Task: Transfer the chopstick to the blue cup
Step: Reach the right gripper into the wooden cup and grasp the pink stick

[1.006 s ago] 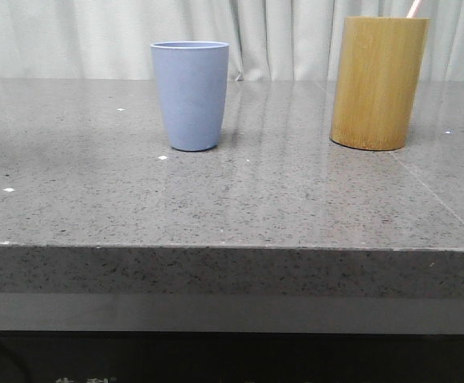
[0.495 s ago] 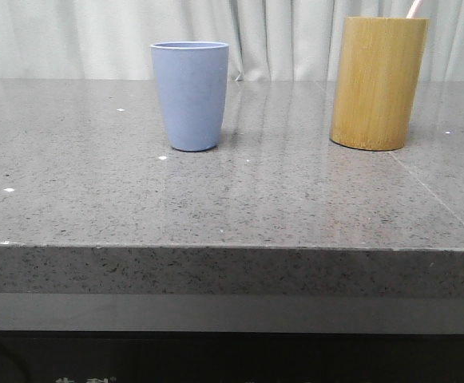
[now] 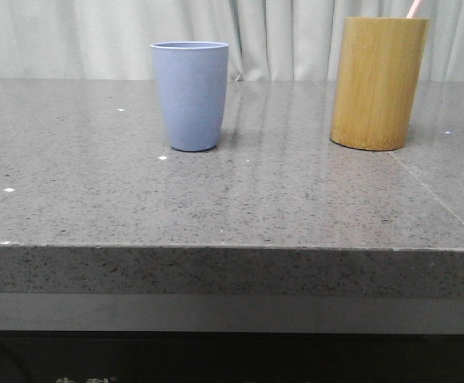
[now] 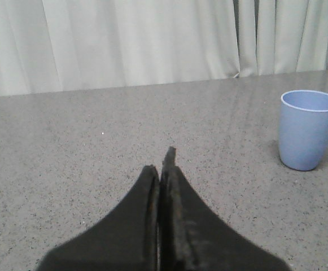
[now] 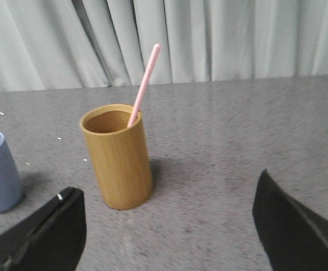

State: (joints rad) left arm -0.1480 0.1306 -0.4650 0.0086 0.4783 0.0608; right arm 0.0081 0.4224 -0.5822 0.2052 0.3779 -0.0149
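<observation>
Right tool (image 5: 169, 226) spread wide, left tool (image 4: 162, 169) pinched empty; nothing has shifted (chopstick (image 5: 144, 84) still in bamboo holder (image 5: 118, 158)), blue cup (image 3: 190, 96) waits.

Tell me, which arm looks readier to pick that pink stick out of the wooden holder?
Probably the right. Its gripper is open and faces the bamboo holder, where the chopstick leans against the rim. The left gripper is shut and sits nearer the blue cup.

Matte blue cup (image 3: 190, 96), grained bamboo holder (image 3: 378, 83), glossy speckled stone table (image 3: 216, 199), pleated cloth curtain (image 3: 72, 36).
</observation>
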